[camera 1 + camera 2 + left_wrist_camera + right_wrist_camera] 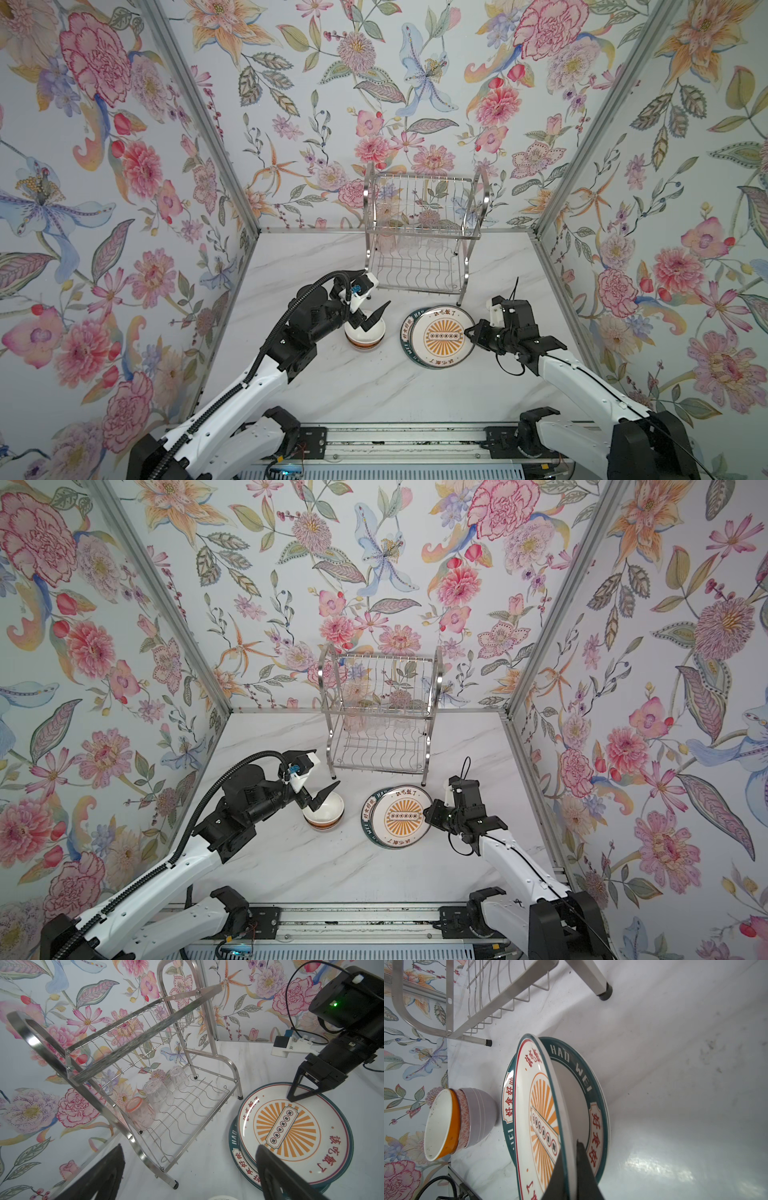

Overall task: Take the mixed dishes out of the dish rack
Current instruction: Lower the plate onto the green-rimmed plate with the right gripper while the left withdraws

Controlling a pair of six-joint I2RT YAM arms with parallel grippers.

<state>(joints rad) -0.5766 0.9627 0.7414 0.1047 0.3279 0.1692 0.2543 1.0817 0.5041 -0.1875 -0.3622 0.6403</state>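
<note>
The chrome dish rack stands at the back. Three clear tumblers sit upside down on its lower tier. In front of the rack, my right gripper is shut on the rim of the orange sunburst plate. That plate is tilted, its held edge raised off the green lettered plate beneath. To their left stand nested bowls: orange on top, pink-patterned, then grey. My left gripper hangs open just above them, holding nothing.
The marble table is boxed in by flowered walls on three sides, with metal corner posts. The rack's upper tier holds nothing. A rail with the arm bases runs along the front edge.
</note>
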